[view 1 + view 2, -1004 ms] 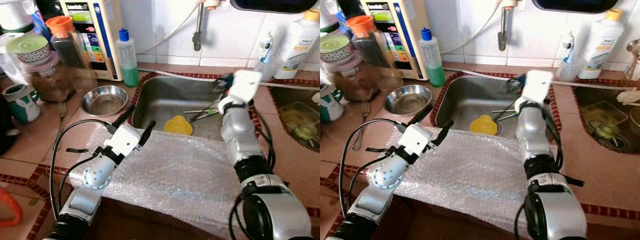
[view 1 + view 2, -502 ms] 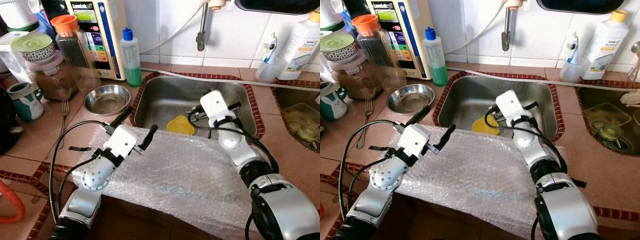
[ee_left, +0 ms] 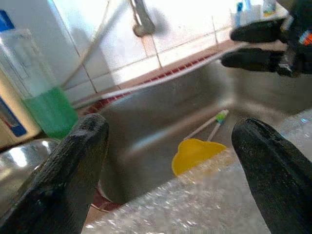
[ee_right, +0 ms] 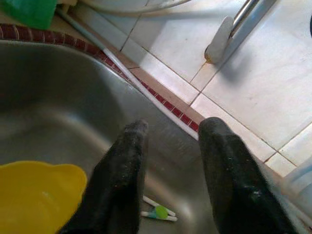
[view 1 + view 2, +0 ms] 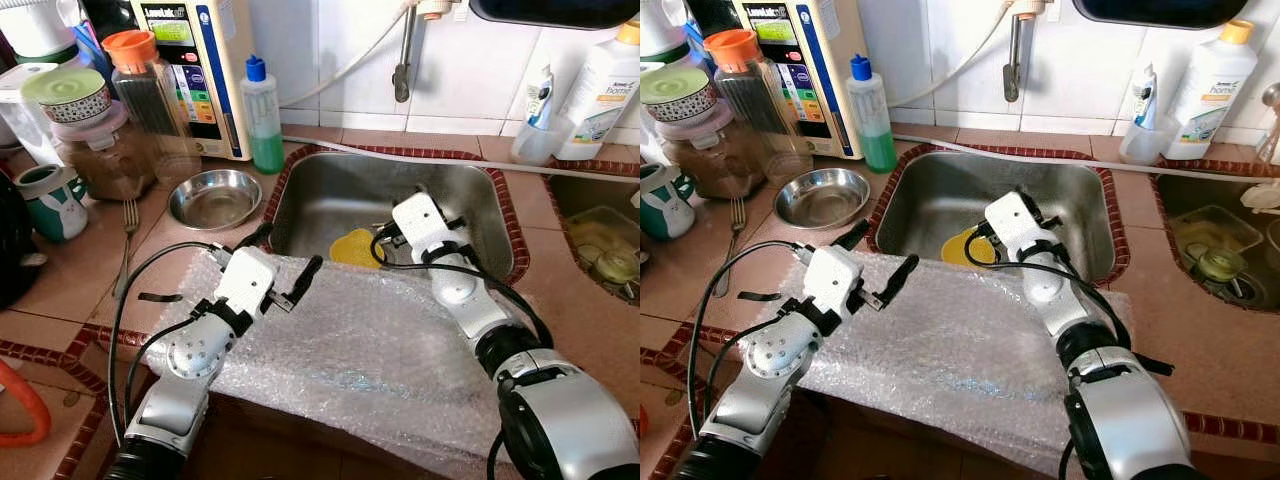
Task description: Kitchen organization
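A sheet of bubble wrap [image 5: 380, 350] lies over the counter's front edge, just before the steel sink [image 5: 480, 190]. In the sink lie a small yellow dish [image 5: 352, 248] and a thin utensil with a green band [image 4: 158, 212]. My left gripper [image 5: 285, 258] hovers open over the left part of the wrap's far edge and points at the sink; nothing is between its fingers. Inside the sink, just right of the yellow dish, my right gripper [image 5: 432, 203] is open by a narrow gap and holds nothing. It points at the sink's back wall.
An empty steel bowl [image 5: 212, 197] and a fork [image 5: 127, 225] lie left of the sink. Jars [image 5: 105, 150], a mug [image 5: 45, 200], a green soap bottle [image 5: 262, 115] and a water purifier [image 5: 195, 70] crowd the back left. The tap [image 5: 402, 60] hangs above; a second basin [image 5: 600, 240] is at right.
My right gripper has come down from the sink's back right rim into the basin, close to the yellow dish. The left gripper has edged slightly right over the wrap.
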Robot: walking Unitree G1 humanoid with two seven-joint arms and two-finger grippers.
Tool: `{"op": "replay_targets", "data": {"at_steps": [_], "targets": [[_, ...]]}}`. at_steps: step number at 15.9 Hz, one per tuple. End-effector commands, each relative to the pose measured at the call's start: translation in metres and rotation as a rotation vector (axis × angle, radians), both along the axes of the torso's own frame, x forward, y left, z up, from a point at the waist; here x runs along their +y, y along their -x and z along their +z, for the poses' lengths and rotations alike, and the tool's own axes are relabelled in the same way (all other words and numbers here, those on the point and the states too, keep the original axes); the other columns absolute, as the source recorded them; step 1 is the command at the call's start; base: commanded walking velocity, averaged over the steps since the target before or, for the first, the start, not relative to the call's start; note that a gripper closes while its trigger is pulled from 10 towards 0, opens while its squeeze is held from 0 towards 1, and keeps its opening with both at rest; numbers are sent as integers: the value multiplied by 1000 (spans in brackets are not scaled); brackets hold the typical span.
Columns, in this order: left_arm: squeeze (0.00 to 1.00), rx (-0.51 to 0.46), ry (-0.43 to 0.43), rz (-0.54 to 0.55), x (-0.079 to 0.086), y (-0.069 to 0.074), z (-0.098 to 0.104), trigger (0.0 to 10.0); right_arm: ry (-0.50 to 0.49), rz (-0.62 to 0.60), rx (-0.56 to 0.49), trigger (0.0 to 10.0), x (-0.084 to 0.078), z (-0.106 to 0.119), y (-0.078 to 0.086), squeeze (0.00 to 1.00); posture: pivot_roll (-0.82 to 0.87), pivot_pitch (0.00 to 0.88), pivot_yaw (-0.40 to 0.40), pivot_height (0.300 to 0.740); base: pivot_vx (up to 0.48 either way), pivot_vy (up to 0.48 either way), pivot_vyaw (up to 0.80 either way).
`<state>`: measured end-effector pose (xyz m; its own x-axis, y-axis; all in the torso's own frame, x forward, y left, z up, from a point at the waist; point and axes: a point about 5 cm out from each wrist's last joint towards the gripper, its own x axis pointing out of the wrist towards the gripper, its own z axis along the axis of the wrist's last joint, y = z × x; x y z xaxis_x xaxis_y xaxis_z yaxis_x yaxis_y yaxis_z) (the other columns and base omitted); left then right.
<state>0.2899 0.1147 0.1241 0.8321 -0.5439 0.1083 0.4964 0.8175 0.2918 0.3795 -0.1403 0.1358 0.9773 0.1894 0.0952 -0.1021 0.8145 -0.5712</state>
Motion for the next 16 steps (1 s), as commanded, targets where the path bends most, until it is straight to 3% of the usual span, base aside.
{"op": "replay_targets", "data": {"at_steps": [1,6,9,10,13,16], "targets": [[1000,6,-3,-13,0,0,3,10000,1,19,-7,10000,4,4,-2,1000,117,31,95,740,0,0,0],[1000,25,-8,-14,1,0,2,10000,-19,21,6,10000,2,5,-3,1000,120,31,94,740,0,0,0],[1000,9,-28,65,10,-6,5,10000,-59,42,-4,10000,6,9,-3,1000,121,31,92,740,0,0,0],[1000,-6,-24,120,17,-11,8,10000,-101,51,-30,10000,9,15,-4,1000,123,32,93,740,0,0,0],[1000,-80,-17,318,43,-25,23,10000,-348,117,-128,10000,28,41,-4,1000,121,33,95,740,0,0,0],[1000,-47,9,537,73,-37,23,10000,-513,215,-151,10000,50,52,5,1000,105,30,98,740,0,0,0]]}}
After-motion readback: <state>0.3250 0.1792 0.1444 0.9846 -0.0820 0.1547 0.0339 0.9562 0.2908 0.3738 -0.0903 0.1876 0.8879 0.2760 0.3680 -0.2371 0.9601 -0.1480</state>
